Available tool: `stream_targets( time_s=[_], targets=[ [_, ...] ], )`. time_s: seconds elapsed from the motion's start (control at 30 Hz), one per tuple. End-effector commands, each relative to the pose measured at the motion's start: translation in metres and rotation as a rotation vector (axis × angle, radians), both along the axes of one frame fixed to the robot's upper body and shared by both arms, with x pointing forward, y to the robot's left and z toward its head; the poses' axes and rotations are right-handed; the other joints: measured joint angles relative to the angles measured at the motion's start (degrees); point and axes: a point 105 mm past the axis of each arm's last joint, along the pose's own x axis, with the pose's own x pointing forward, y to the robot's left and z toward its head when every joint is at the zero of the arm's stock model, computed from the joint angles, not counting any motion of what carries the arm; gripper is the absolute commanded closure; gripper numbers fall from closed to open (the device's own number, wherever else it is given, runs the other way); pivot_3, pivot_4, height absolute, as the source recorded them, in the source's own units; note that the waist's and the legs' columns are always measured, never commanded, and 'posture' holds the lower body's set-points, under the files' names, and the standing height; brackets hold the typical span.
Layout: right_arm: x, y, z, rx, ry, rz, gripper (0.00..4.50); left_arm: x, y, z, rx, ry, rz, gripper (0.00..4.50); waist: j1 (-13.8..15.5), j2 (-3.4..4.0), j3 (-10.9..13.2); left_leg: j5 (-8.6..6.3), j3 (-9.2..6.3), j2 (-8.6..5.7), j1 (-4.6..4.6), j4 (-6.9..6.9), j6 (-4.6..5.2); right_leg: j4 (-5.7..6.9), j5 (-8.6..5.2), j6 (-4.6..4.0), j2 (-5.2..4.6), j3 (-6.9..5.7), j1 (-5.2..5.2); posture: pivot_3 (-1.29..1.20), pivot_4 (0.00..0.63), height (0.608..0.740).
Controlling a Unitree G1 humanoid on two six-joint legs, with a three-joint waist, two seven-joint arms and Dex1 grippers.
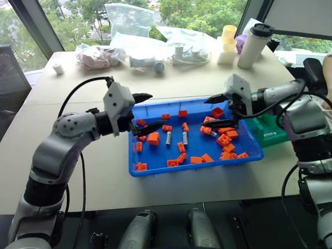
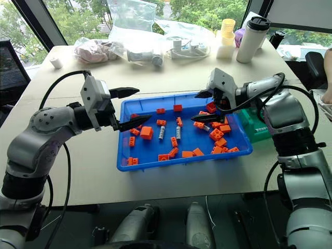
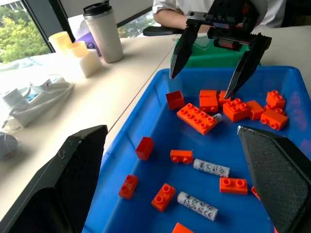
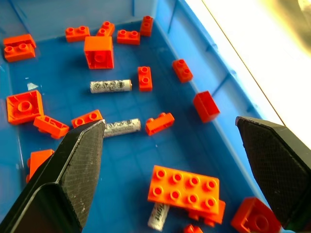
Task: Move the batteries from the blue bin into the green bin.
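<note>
The blue bin [image 1: 197, 168] sits mid-table with many orange toy bricks [image 1: 153, 138] in it. Two batteries [image 1: 168, 139] [image 1: 184, 138] lie side by side near its centre, also visible in the left wrist view [image 3: 211, 168] [image 3: 197, 206]. A third battery [image 4: 158, 216] pokes out from under a large orange brick [image 4: 184, 187]. The green bin [image 1: 267, 129] stands against the blue bin's right end. My left gripper [image 1: 150, 111] hovers open over the bin's left edge. My right gripper [image 1: 206, 111] hovers open above the bricks at the right, holding nothing.
Along the far edge of the table are clear plastic bags [image 1: 129, 21], a white tumbler with a black lid [image 1: 254, 45], yellow cups [image 1: 228, 36] and a small white cylinder [image 1: 58, 68]. A person's arm [image 3: 170, 9] rests behind the green bin.
</note>
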Motion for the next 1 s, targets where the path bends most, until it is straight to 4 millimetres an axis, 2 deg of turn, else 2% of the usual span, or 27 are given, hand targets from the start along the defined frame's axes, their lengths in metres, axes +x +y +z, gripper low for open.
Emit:
stream_targets(
  time_s=[0.03,0.2,0.27,0.4,0.5,0.63,0.87,1.0],
  targets=[
    [0.001,0.023,0.006,0.023,-0.036,0.041,0.09,-0.003,0.012,0.002,0.016,-0.028,0.048,0.00,0.0,0.00,0.0,0.00,-0.01,0.00,0.00,0.00,0.00,0.00,0.00,0.00,0.00,0.00,0.00,0.00,0.150,0.740],
    [-0.009,0.054,-0.006,0.031,-0.015,0.111,0.09,-0.009,0.034,-0.010,0.054,0.006,0.115,0.00,0.1,0.00,0.0,0.00,-0.04,0.00,-0.02,0.01,-0.01,0.01,0.00,0.00,0.00,0.00,-0.03,0.00,0.150,0.740],
    [-0.010,0.066,-0.017,0.023,-0.004,0.116,0.09,-0.010,0.045,-0.017,0.073,0.018,0.164,0.00,0.0,0.00,0.0,0.00,-0.06,0.00,-0.02,-0.01,-0.01,0.01,0.00,0.00,0.00,0.00,-0.03,0.00,0.150,0.740],
    [-0.013,0.085,-0.031,0.014,0.028,0.118,0.09,-0.010,0.056,-0.013,0.055,0.018,0.207,0.00,0.1,0.00,0.0,0.00,-0.07,0.00,-0.02,-0.01,-0.01,0.02,0.00,0.00,0.01,-0.02,-0.03,0.00,0.150,0.740],
    [-0.012,0.089,-0.051,-0.022,0.052,0.105,0.09,-0.007,0.059,-0.019,0.097,0.013,0.220,0.00,0.2,0.00,0.0,0.00,-0.07,-0.02,-0.02,-0.01,-0.01,0.02,0.00,0.00,0.00,-0.01,-0.03,0.00,0.150,0.740],
    [-0.013,0.096,-0.066,-0.028,0.088,0.100,0.09,-0.008,0.059,-0.015,0.086,0.009,0.215,0.00,0.0,0.00,0.0,0.00,-0.08,-0.02,-0.01,-0.01,-0.01,0.02,0.00,0.00,0.00,-0.02,-0.02,0.00,0.150,0.740],
    [-0.007,0.096,-0.083,-0.044,0.109,0.061,0.09,-0.010,0.058,-0.017,0.100,0.014,0.215,0.00,-0.1,0.00,0.0,0.01,-0.07,-0.01,-0.01,-0.04,-0.02,0.05,0.00,0.00,0.02,-0.02,-0.07,0.00,0.150,0.740],
    [-0.002,0.097,-0.085,-0.046,0.100,0.039,0.09,-0.010,0.055,-0.017,0.095,0.012,0.213,0.00,-0.1,0.00,0.0,0.01,-0.07,-0.01,-0.01,-0.04,-0.02,0.05,0.00,0.00,0.02,-0.01,-0.07,0.00,0.150,0.740]
  ],
)
